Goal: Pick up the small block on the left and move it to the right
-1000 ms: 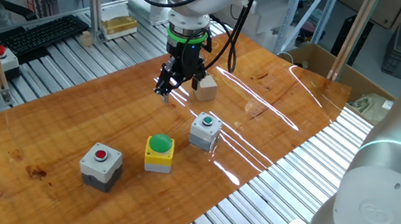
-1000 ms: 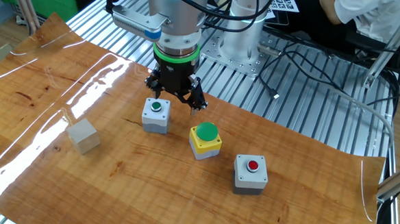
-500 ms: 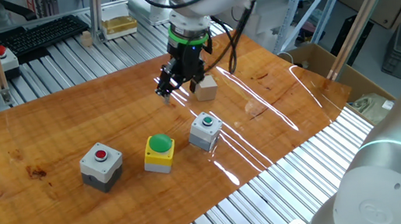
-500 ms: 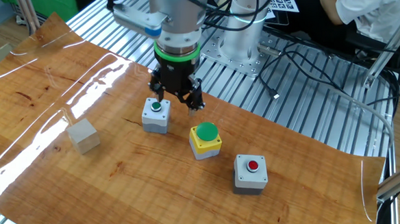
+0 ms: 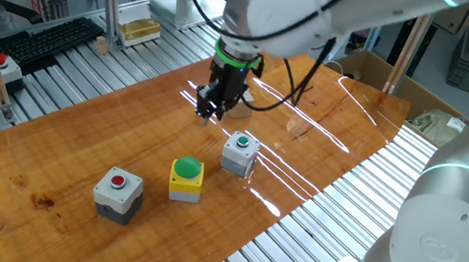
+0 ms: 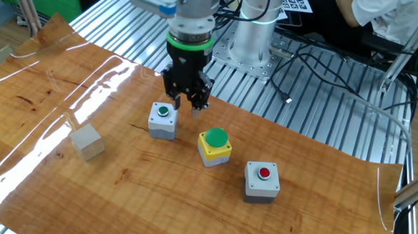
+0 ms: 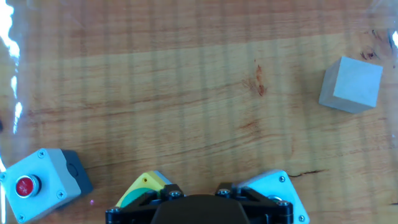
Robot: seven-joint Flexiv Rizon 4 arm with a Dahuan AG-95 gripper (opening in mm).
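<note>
The small block (image 6: 86, 142) is a plain pale wooden cube that stands alone on the wooden tabletop, left of the button boxes. It also shows at the upper right of the hand view (image 7: 351, 84). In one fixed view the hand hides most of it. My gripper (image 6: 185, 104) hangs above the table beside the grey box with a green button (image 6: 162, 119), well away from the block. It also shows in both fixed views (image 5: 215, 106). Its fingers look spread and hold nothing. Only the gripper's base (image 7: 198, 211) shows in the hand view.
A yellow box with a green dome button (image 6: 215, 146) and a grey box with a red button (image 6: 261, 180) stand in a row with the green-button box. Metal rollers (image 6: 316, 118) border the wooden board. The lower part of my arm (image 5: 465, 200) fills the near right corner.
The hand has turned about its axis and shifted a little away from the block's side of the table. In one fixed view it now covers the block. The block and boxes have not moved.
</note>
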